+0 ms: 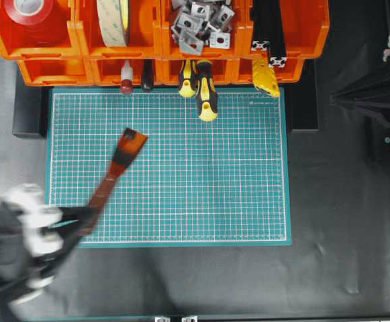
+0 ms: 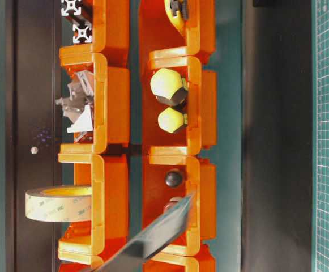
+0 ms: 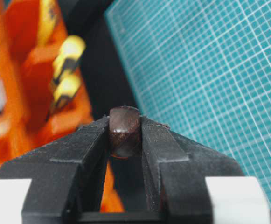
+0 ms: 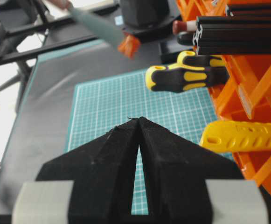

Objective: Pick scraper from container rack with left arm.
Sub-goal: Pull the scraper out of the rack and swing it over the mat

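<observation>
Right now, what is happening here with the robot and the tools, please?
The left claw is shut on the handle of the scraper and holds it above the green mat, clear of the orange container rack. The blade points toward the rack. The yellow-and-black screwdrivers lie in their bin. The right claw is shut and holds nothing, at the side.

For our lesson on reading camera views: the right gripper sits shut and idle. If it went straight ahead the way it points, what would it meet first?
Probably nothing at once: the right gripper, jaws shut, points over the bare green mat. The yellow-and-black screwdrivers and the container rack lie off to one side. Depth is unclear.
</observation>
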`<state>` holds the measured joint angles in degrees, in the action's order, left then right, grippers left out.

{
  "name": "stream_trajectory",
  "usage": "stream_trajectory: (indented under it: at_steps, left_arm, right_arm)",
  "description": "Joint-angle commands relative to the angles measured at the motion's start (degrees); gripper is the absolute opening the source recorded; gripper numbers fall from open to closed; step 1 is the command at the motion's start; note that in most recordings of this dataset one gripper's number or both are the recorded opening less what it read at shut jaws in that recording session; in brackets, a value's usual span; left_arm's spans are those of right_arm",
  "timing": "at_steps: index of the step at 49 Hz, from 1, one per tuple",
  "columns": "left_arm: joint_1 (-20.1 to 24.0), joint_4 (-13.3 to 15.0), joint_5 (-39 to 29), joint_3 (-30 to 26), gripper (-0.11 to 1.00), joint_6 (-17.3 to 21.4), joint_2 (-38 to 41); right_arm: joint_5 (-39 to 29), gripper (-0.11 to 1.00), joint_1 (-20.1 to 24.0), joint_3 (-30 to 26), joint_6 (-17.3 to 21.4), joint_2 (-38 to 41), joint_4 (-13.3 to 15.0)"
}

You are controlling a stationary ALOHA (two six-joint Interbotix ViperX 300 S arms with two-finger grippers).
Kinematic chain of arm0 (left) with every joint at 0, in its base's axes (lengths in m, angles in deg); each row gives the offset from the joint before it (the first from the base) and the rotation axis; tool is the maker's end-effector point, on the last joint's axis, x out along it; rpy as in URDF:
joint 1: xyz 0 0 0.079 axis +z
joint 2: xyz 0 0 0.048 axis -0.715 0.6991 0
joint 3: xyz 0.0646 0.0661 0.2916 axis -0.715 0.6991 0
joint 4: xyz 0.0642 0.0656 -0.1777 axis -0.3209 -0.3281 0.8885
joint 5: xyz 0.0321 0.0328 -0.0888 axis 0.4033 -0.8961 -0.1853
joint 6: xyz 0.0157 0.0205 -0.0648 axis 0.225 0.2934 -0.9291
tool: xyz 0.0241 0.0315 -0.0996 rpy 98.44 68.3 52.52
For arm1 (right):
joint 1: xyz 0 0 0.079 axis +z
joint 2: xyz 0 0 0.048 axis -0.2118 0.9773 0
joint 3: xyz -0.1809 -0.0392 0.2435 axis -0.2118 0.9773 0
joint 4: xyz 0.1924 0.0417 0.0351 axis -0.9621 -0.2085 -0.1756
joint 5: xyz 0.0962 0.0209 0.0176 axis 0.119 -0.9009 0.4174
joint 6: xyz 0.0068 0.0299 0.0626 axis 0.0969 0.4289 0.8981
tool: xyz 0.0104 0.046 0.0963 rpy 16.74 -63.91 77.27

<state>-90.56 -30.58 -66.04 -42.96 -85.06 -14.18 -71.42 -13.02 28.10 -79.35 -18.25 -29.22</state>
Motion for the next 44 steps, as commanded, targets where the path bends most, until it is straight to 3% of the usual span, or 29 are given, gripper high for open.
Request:
stream_trajectory:
  at_steps: [1,14,21,29,44]
  left_arm:
    - [4.13,-0.26,7.38,0.62,0.21,0.88,0.79]
    - [16.08,-0.26,22.06,2.81,0.21,5.45,5.19]
    - [21.62,-0.26,27.95,3.52,0.21,5.71,7.38]
    - [23.64,-0.26,31.20,4.31,0.21,5.63,9.93]
    - [23.73,-0.26,31.20,3.69,0.21,4.13,11.78]
  right_arm:
    - [-1.23,0.01,-0.88,-2.20,0.44,-0.53,-0.18]
    - [-3.25,0.01,-2.11,-2.64,3.25,-1.23,-0.18]
    - [-3.34,0.01,-2.64,-2.72,3.25,-1.58,-0.18]
    - [-3.60,0.01,-2.99,-2.90,3.25,-2.02,-0.09]
    - [-4.04,0.01,-3.08,-2.90,3.25,-2.02,-0.09]
